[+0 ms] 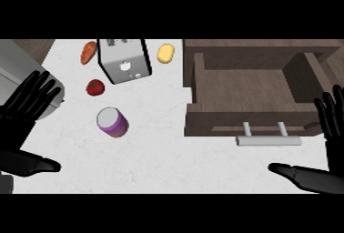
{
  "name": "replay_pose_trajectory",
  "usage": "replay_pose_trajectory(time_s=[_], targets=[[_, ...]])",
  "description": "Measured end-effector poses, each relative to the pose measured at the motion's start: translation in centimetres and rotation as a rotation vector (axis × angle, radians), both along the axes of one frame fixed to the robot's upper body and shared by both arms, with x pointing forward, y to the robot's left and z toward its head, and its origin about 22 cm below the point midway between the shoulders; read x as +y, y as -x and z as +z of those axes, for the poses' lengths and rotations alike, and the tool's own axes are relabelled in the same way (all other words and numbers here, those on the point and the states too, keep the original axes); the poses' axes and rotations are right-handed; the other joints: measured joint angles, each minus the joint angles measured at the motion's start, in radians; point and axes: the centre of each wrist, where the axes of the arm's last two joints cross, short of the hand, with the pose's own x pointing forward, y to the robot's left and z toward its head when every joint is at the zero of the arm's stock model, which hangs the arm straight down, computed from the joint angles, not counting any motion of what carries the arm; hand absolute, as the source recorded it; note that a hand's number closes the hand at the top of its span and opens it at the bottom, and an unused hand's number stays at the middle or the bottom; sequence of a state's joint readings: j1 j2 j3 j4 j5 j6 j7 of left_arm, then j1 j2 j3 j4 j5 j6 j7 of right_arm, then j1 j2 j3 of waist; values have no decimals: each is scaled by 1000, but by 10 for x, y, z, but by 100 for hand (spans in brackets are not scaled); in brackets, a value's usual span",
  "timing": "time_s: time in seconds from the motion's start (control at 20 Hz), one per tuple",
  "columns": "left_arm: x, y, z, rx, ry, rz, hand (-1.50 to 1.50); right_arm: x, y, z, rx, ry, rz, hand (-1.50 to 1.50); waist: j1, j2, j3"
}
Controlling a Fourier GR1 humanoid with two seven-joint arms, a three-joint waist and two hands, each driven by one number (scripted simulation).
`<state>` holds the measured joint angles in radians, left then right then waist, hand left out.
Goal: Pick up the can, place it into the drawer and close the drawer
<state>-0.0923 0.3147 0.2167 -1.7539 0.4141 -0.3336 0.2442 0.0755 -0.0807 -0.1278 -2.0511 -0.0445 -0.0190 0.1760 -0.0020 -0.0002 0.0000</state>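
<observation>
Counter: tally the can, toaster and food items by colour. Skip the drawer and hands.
Purple: 1, can
Red: 1, tomato
Orange: 1, long vegetable
Yellow: 1, oval vegetable
Silver: 1, toaster
Total: 5

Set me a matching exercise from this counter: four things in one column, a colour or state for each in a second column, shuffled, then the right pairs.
Things
1. can
2. tomato
3. toaster
4. drawer

Descriptions
A. brown, pulled open
B. silver, with slots on top
C. purple sides, pale top
D. red and round

Pairs: 1-C, 2-D, 3-B, 4-A
</observation>
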Motion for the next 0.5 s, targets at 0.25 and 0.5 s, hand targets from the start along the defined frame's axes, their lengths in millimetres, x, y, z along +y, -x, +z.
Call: replay_pose_trajectory(time_s=[0.25,0.5], targets=[[-15,-10,-21,35,-11,-6,-150,-2,4,-3,-7,0,4,-150,-1,0,0],[-26,-10,-47,66,-40,3,-150,-9,12,1,-12,7,-7,-150,-1,0,0]])
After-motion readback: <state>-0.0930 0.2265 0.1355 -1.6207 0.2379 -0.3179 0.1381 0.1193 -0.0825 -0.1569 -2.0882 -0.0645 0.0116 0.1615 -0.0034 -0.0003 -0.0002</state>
